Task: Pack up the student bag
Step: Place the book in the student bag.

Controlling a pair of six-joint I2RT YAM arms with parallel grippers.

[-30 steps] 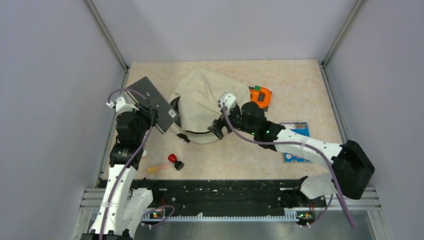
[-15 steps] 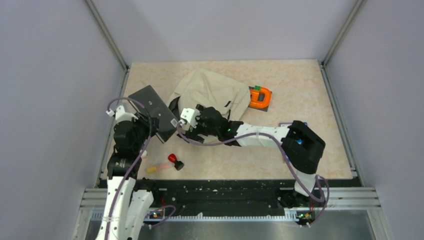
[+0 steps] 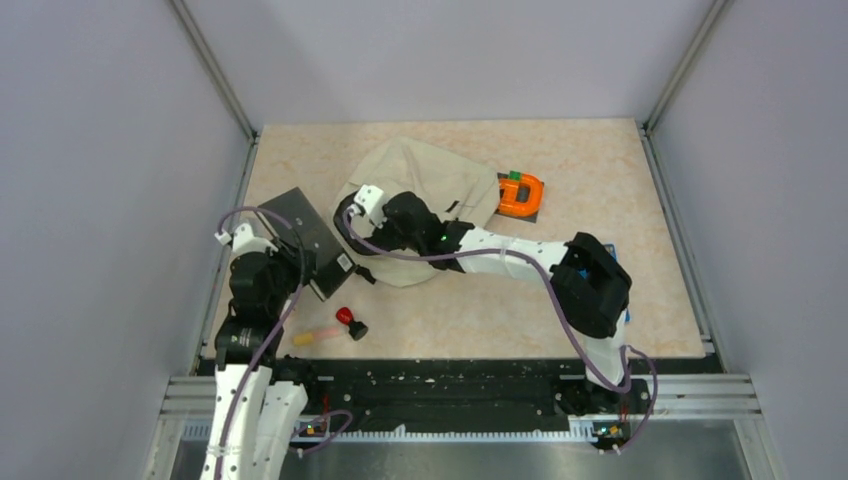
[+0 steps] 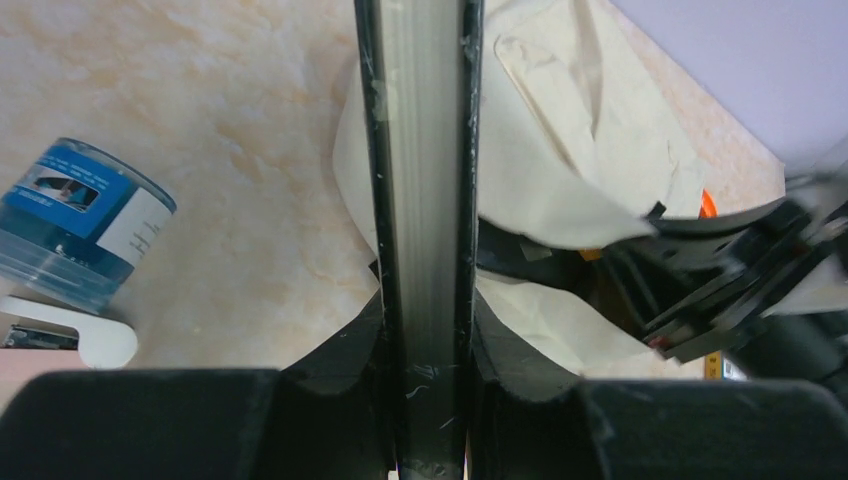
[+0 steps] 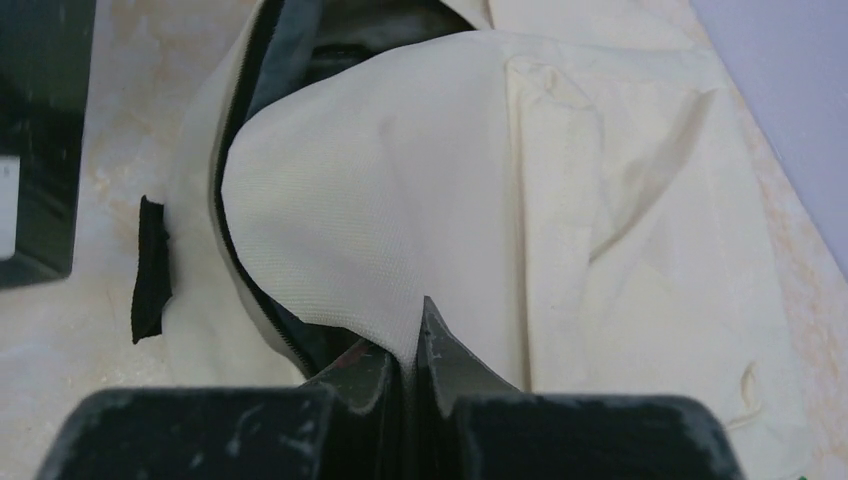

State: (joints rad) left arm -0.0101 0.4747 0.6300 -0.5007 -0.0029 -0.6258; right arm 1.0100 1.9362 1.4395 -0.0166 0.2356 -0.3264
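From here the biggest thing I have is the desk, pale and marbled, and the student bag lies slumped on it, a cream fabric heap toward the far side and about midway across. Its mouth gapes on the left, with a dark zipper line running along the edge and a short black tab sticking out from the fabric below the opening. My right arm reaches across the near half of the bag, and the right tool is pressed together on a fold of the cream cloth right at the rim of that mouth; the wrist view shows the fabric pinched in a peak between the two fingers. Just left of the bag, almost touching the open mouth, is a dark flat slab, tilted, with one corner pointing toward the opening. The left tool is pinching it by its near edge, one finger on each face. Right of the bag, just beside it, an orange piece sits on a small dark pad. Left of the bag and apart from it, the left wrist view shows a clear container with a blue label lying on its side. Nearer me than the bag, a little red-capped item stands clear of it, with a thin yellowish stick beside that.
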